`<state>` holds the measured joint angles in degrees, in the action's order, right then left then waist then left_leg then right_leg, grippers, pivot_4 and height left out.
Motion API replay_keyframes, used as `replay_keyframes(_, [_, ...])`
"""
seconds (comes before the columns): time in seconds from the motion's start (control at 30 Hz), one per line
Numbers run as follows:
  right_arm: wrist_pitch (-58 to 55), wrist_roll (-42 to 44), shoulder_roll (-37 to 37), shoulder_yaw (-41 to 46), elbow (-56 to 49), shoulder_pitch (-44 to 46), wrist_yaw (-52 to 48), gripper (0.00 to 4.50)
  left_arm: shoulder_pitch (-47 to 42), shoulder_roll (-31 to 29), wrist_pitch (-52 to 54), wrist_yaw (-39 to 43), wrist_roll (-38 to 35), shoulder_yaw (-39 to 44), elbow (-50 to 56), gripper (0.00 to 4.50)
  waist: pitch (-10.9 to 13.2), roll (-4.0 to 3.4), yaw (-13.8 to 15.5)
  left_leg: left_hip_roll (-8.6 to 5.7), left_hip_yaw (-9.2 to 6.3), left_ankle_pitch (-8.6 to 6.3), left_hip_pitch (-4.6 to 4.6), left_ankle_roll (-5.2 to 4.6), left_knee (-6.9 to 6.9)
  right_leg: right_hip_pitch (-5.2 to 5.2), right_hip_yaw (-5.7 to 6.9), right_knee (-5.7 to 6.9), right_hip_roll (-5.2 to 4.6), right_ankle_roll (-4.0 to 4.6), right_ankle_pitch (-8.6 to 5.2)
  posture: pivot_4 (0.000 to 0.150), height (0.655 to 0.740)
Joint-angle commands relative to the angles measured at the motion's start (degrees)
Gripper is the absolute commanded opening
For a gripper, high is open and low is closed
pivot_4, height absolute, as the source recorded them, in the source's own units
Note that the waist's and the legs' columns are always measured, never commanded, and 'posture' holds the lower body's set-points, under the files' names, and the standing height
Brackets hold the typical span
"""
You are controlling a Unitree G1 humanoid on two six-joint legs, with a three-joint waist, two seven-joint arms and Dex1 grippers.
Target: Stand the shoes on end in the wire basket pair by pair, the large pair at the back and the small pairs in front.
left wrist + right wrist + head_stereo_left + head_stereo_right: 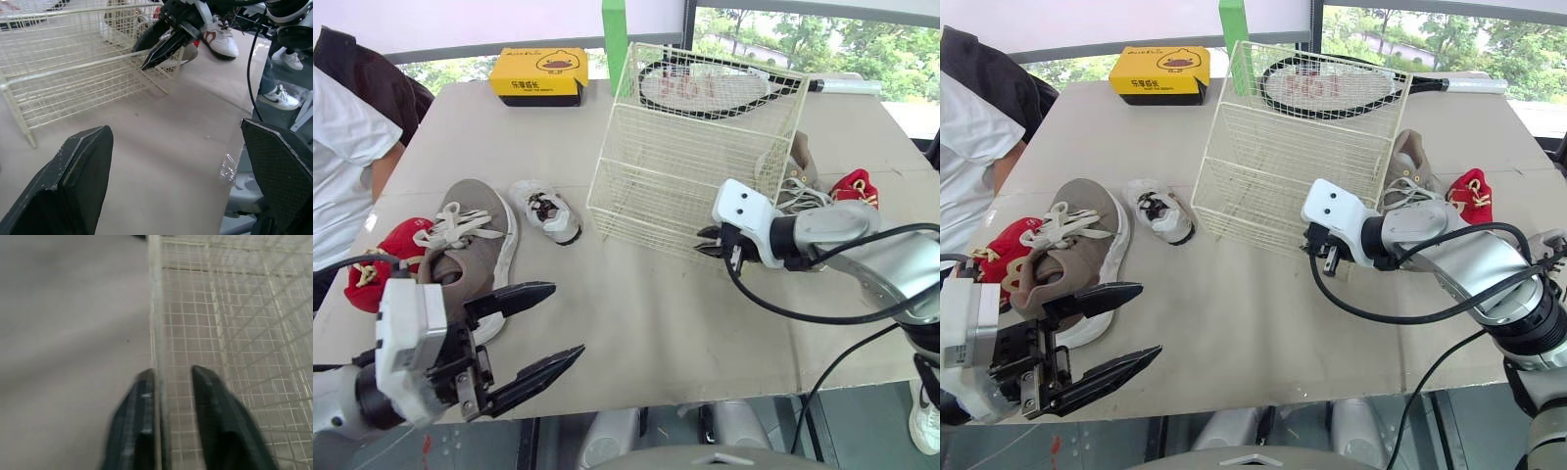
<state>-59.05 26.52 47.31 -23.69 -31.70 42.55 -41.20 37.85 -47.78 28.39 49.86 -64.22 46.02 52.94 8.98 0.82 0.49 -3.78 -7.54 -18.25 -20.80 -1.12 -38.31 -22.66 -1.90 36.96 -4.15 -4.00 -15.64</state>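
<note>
Left gripper (566,318) wide open, empty, at the near-left table edge. Big grey shoe (470,240) just beyond it, red shoe (384,257) against its left side, small white shoe (546,211) to its right. Right gripper (707,245) narrow, fingers either side of the basket (675,157) front rim wire. Second grey shoe (798,166) and second red shoe (854,186) on the table to the right of the basket. Racket (705,88) lies behind the basket.

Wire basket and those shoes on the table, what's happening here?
The right gripper has its fingers astride a rim wire of the wire basket, which sits tilted and empty. The left gripper hangs open near the large brown shoe. Every shoe is on the table; none is packed yet.
</note>
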Motion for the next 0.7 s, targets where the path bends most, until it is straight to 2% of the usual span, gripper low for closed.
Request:
replay_keyframes(0.03, [4.9,-5.4,2.7,-2.7,3.8,-1.4,-3.2,0.05,-1.2,0.1,-0.1,-1.5,1.0,-2.0,1.1,4.50,-0.1,0.05,0.2,0.00,-0.01,0.00,0.00,0.00,0.00,0.00,0.00,0.00,0.00,0.00,0.00,0.150,0.7400])
replay_keyframes(0.3, [28.6,-11.0,6.0,-1.4,10.2,-3.5,-18.6,0.05,-2.7,0.7,-0.3,-3.7,2.1,-4.3,1.3,4.50,-0.1,0.07,-0.1,0.01,0.10,0.00,0.07,0.00,-0.02,0.02,-0.12,0.01,0.02,0.03,0.07,0.150,0.7400])
replay_keyframes(0.6, [45.3,-18.0,-0.1,-1.4,20.4,0.2,-26.1,0.05,-1.2,1.5,-0.3,-3.1,3.1,-3.0,0.8,4.50,-0.1,0.05,-1.9,0.07,0.20,0.00,0.10,0.00,0.00,0.00,-0.30,0.06,0.09,0.04,0.08,0.150,0.7400])
replay_keyframes(0.7, [47.5,-18.4,-2.3,-0.6,23.2,1.6,-28.3,0.05,0.2,2.1,-0.5,-2.7,3.3,-2.2,1.1,4.50,0.0,0.00,-2.3,0.08,0.24,0.00,0.13,0.00,0.00,0.00,-0.34,0.09,0.10,0.04,0.09,0.150,0.7400])
